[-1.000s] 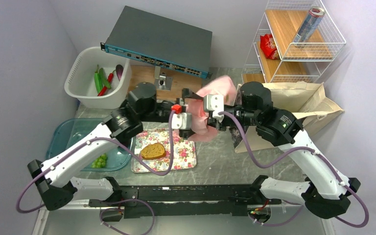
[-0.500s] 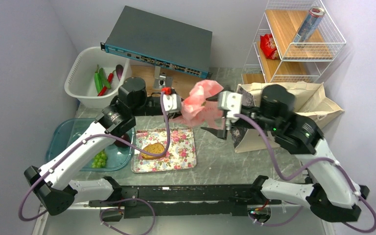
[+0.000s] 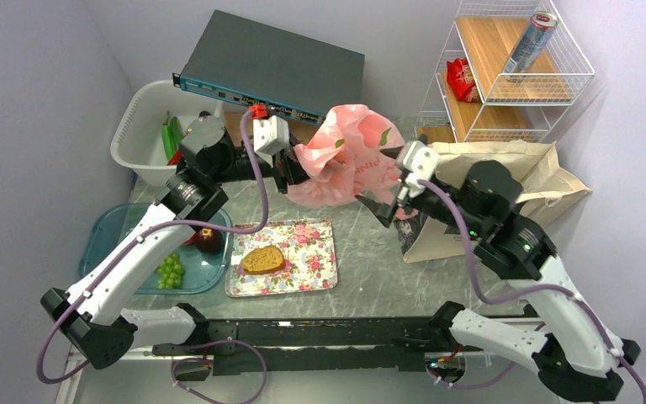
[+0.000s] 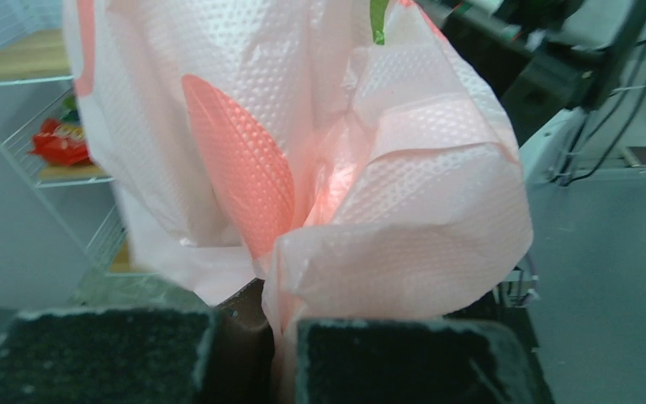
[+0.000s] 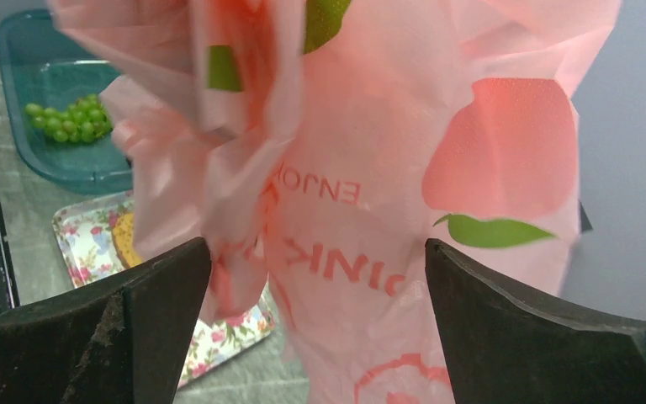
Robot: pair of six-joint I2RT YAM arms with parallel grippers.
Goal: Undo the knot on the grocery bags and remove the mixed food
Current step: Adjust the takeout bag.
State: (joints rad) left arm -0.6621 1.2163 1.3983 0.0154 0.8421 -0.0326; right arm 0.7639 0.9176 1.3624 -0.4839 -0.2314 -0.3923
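The pink plastic bag (image 3: 349, 156) hangs loose in the air above the table's middle, printed with peaches and red lettering. My left gripper (image 3: 293, 175) is shut on its left edge; in the left wrist view the film (image 4: 387, 194) is pinched between the two dark pads (image 4: 412, 362). My right gripper (image 3: 380, 209) stands wide open just right of the bag, and the bag (image 5: 370, 168) hangs in front of its spread fingers (image 5: 135, 328), not gripped. No knot shows. The beige canvas tote (image 3: 505, 181) lies at the right. A bread slice (image 3: 262, 259) sits on the floral tray (image 3: 315, 278).
A teal tray (image 3: 118, 231) at the left holds grapes (image 3: 168, 273) and a dark red fruit (image 3: 208, 240). A white basin (image 3: 139, 135) with peppers stands back left, a network switch (image 3: 273, 71) behind. The wire rack (image 3: 505, 93) holds a can and a red packet.
The left gripper shut on the pink bag and carried it up and back to the left. The right gripper let the bag go, opened wide and drew back to the right.
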